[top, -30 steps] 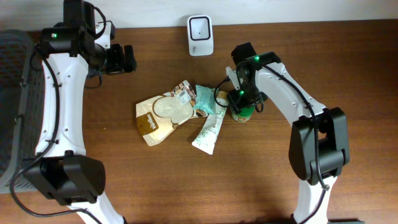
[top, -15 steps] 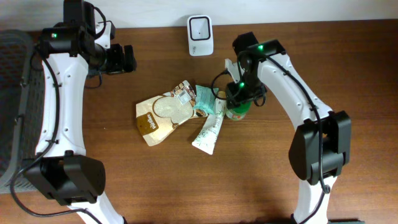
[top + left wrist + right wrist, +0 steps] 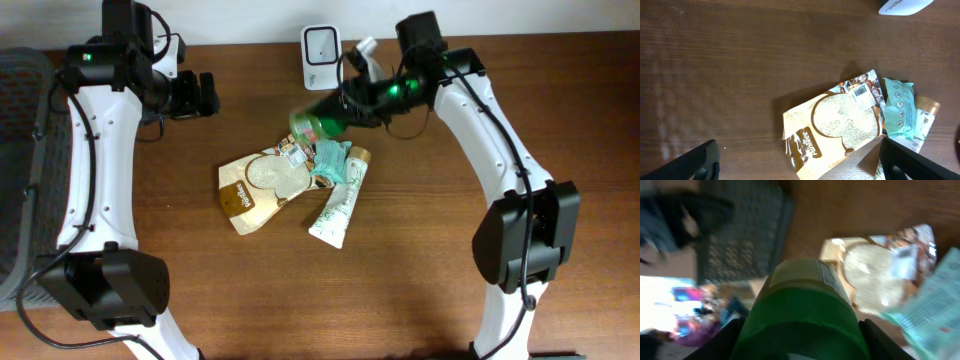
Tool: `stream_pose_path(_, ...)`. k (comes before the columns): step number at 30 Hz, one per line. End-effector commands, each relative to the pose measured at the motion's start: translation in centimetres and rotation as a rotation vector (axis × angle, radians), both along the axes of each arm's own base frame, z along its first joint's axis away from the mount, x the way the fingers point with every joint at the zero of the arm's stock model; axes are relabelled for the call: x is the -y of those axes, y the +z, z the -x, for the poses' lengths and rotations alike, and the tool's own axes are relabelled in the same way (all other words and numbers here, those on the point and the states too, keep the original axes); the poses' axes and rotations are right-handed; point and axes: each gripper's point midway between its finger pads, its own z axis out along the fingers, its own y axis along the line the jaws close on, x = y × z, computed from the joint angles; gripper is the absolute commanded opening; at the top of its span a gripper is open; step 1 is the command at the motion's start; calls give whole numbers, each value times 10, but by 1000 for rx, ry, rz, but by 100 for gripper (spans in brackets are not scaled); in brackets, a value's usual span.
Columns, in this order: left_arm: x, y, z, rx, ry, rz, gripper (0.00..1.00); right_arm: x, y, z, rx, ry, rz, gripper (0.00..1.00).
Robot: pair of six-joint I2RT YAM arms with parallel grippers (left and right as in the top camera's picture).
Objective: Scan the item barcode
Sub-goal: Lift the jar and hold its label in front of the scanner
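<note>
Right gripper (image 3: 337,113) clamped on the green-capped jar (image 3: 314,125), left gripper (image 3: 208,93) open, we present the jar, scanner (image 3: 322,45) close beside that gripper; next we aim its barcode there.

Left wrist view, looking down on the dark wood worktop (image 3: 740,60). My jaws are spread wide: one black fingertip (image 3: 697,161) shows at the lower left corner, the other at the lower right. Between them lies a cream pouch (image 3: 840,125), flat, with a barcode label (image 3: 863,95) near its upper right corner. A teal packet (image 3: 900,107) touches its right edge and overlaps a gold-capped tube (image 3: 926,115). Corner of a white device (image 3: 902,6) at top right, well apart.
</note>
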Motion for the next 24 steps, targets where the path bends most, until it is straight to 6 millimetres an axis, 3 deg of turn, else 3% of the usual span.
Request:
stream_pose_path(1,0,-1,0,0,-18,2,99,-5,33,-4,-263,-105,-127,47)
stream_pose_path(6,0,-1,0,0,-18,2,99,-3,45,-15,-448,-199,-180,41)
stream_pose_path(15,0,-1,0,0,-18,2,99,9,60,-17,-474,-168,-254,36)
stream_pose_path(21,0,-1,0,0,-18,2,99,9,62,-19,-303,-114,-255,35)
stream_pose_path(24,0,-1,0,0,-18,2,99,7,59,-20,-107,-53,-237,36)
